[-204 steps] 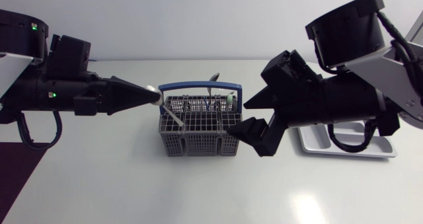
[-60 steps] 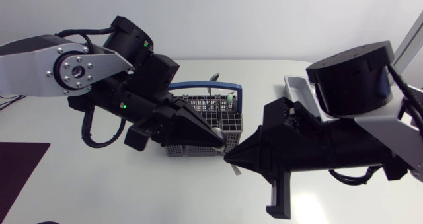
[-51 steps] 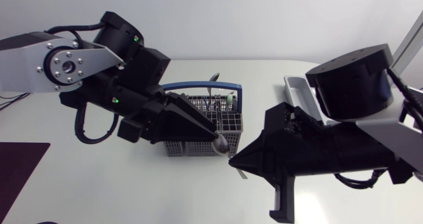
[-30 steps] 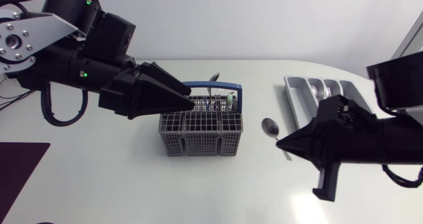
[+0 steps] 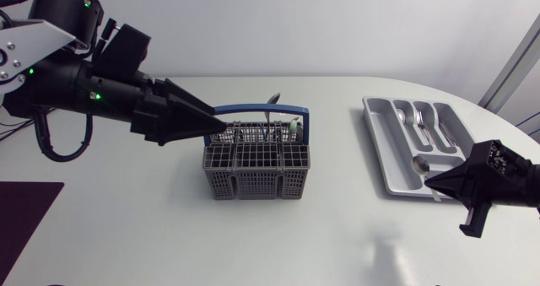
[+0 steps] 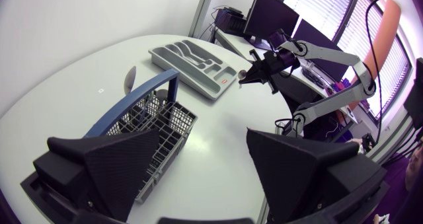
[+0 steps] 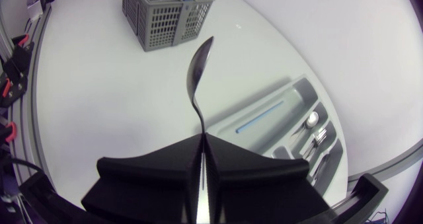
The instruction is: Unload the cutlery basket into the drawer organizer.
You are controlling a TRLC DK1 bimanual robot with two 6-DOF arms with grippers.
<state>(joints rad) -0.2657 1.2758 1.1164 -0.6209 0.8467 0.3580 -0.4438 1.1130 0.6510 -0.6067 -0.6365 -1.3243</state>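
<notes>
Now, white table (image 5: 126, 235): R end effector (image 7: 200, 137) clamped on spoon (image 7: 198, 72) over organizer (image 5: 380, 151) (grey) — L end effector (image 6: 205, 133) apart, by basket (image 5: 253, 172).

Overhead camera looks down; 2 wrist cameras face across the table (image 5: 253, 244), all sharing the basket (image 5: 256, 168).

The spoon (image 7: 198, 72) is polished metal, mirror-bright along bowl and stem. The right gripper (image 7: 201, 139) pinching it looks like matt black plastic with smooth faces. The left gripper (image 6: 203, 135), spread wide, has fingers (image 6: 122, 164) with a finely grained, rougher black surface. The basket (image 5: 256, 169) is a dull grey plastic lattice with a smoother blue plastic handle (image 5: 253, 110), and the cutlery (image 5: 268, 130) standing in it glints like steel. The organizer (image 5: 390, 151) is pale grey plastic with a soft sheen and holds shiny metal forks (image 5: 424, 124). The table (image 5: 152, 235) is white, smooth and faintly glossy.
</notes>
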